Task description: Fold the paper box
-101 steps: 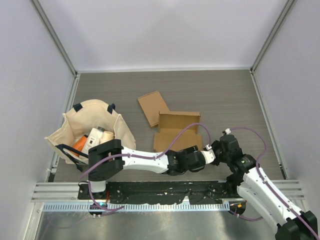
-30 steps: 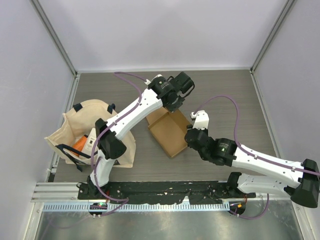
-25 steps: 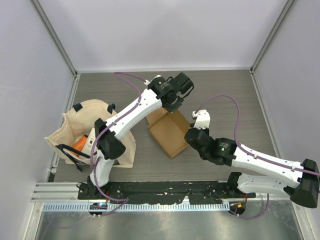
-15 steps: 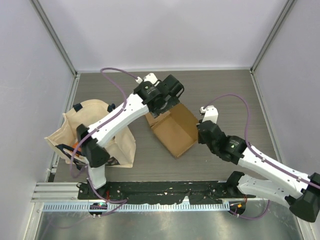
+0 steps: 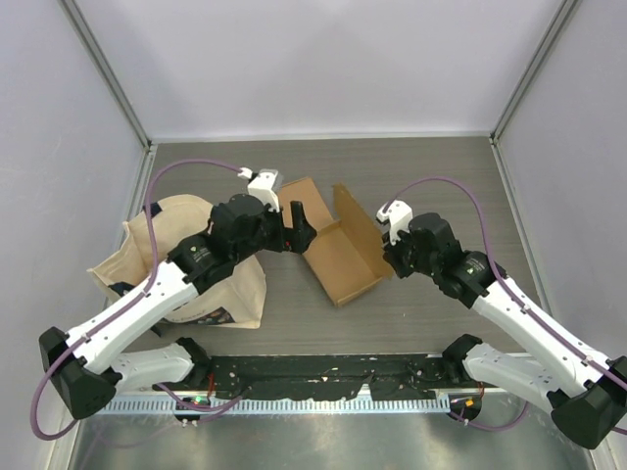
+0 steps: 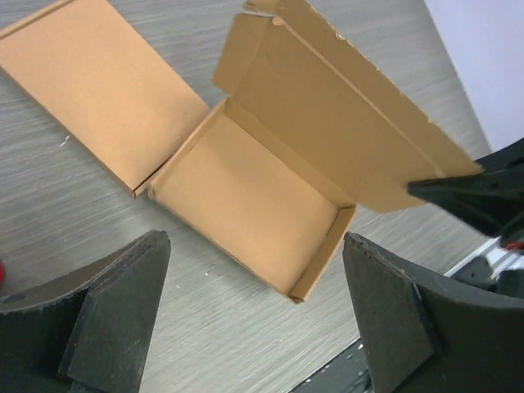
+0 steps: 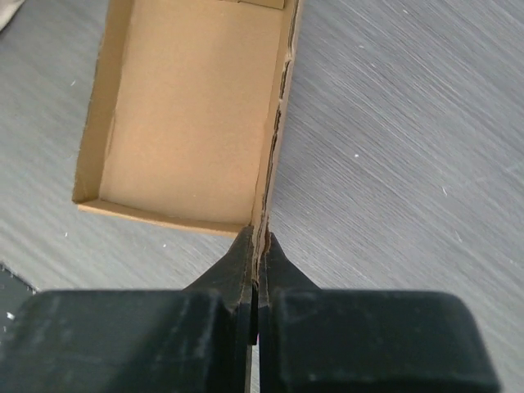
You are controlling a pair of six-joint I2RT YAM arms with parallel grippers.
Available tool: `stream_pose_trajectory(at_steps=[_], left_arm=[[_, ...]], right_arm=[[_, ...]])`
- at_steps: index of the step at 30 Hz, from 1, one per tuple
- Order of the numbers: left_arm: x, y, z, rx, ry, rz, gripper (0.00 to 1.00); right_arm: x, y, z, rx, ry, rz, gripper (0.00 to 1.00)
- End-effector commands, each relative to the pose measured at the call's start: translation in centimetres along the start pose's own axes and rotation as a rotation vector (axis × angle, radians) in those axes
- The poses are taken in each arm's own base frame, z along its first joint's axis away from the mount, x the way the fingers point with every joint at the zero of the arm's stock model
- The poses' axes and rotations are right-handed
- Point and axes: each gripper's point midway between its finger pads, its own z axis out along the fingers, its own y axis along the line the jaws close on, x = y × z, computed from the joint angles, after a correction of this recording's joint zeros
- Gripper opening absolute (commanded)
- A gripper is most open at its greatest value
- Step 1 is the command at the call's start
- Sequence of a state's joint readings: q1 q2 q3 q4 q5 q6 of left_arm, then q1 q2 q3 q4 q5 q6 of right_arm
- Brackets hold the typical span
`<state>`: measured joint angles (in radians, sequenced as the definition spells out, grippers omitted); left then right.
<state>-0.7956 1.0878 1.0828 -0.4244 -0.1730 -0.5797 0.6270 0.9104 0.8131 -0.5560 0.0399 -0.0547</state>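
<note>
Right gripper (image 7: 256, 246): jaws clenched on the paper box (image 5: 338, 262), pinching the near end of its tall side panel edge-on between the two fingertips. Left gripper (image 6: 254, 246): jaws released and spread wide, grasping nothing, hanging above the box's open tray; whether it touches the cardboard cannot be told. The box lies near the middle of the table (image 5: 441, 176), between the two arms, with its shallow tray facing up. The pinched panel rises from the tray's right-hand long side and stands tilted. A flat cardboard panel (image 5: 297, 199) adjoins the tray's far end and lies on the table surface. A cream tote bag (image 5: 186, 269) sits at the left of the table, partly under the left arm and apart from the box.
</note>
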Motion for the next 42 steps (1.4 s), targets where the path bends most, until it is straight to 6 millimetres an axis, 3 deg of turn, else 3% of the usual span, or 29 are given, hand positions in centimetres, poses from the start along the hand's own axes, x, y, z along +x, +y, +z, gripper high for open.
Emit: stream_pose_trajectory(at_steps=[1, 4, 8, 17, 22, 26, 30, 33, 35, 36, 37, 39, 42], left_arm=[[0.9, -1.5, 0.8, 0.179, 0.049, 0.189, 0.92], [2.0, -0.4, 1.1, 0.135, 0.1, 0.214, 0.93], [2.9, -0.8, 1.8, 0.183, 0.125, 0.262, 0.94], [5.8, -0.8, 2.9, 0.266, 0.23, 0.388, 0.85], [5.3, 0.2, 4.0, 0.202, 0.245, 0.447, 0.78], [5.2, 2.3, 4.6, 0.092, 0.307, 0.518, 0.76], [4.8, 3.7, 4.5, 0.054, 0.286, 0.546, 0.91], [4.4, 3.2, 4.7, 0.097, 0.269, 0.541, 0.9], [4.6, 1.4, 4.7, 0.21, 0.273, 0.522, 0.82], [4.8, 0.9, 4.8, 0.238, 0.282, 0.517, 0.69], [5.1, 0.3, 4.7, 0.277, 0.293, 0.514, 0.64], [5.5, 0.2, 4.9, 0.292, 0.304, 0.509, 0.52], [5.6, -0.2, 5.1, 0.311, 0.295, 0.503, 0.43]], right_arm=[[-0.8, 2.2, -1.9, -0.182, 0.012, -0.191, 0.01], [-1.2, 2.6, -3.2, -0.216, -0.002, -0.223, 0.01], [-2.4, 3.2, -5.1, -0.257, -0.036, -0.238, 0.01], [-2.7, 3.2, -4.7, -0.263, -0.04, -0.271, 0.01], [-2.8, 3.3, -4.6, -0.27, -0.045, -0.281, 0.01], [-2.9, 3.2, -5.1, -0.262, -0.064, -0.283, 0.01], [-3.0, 3.2, -5.5, -0.26, -0.073, -0.281, 0.01], [-3.1, 3.3, -5.5, -0.264, -0.08, -0.283, 0.01], [-3.2, 3.1, -5.4, -0.25, -0.078, -0.281, 0.01], [-3.3, 2.9, -5.3, -0.241, -0.077, -0.281, 0.01], [-3.3, 2.7, -5.1, -0.231, -0.072, -0.279, 0.01], [-3.4, 2.6, -4.8, -0.223, -0.06, -0.275, 0.01], [-3.4, 2.8, -4.4, -0.235, -0.056, -0.269, 0.01]])
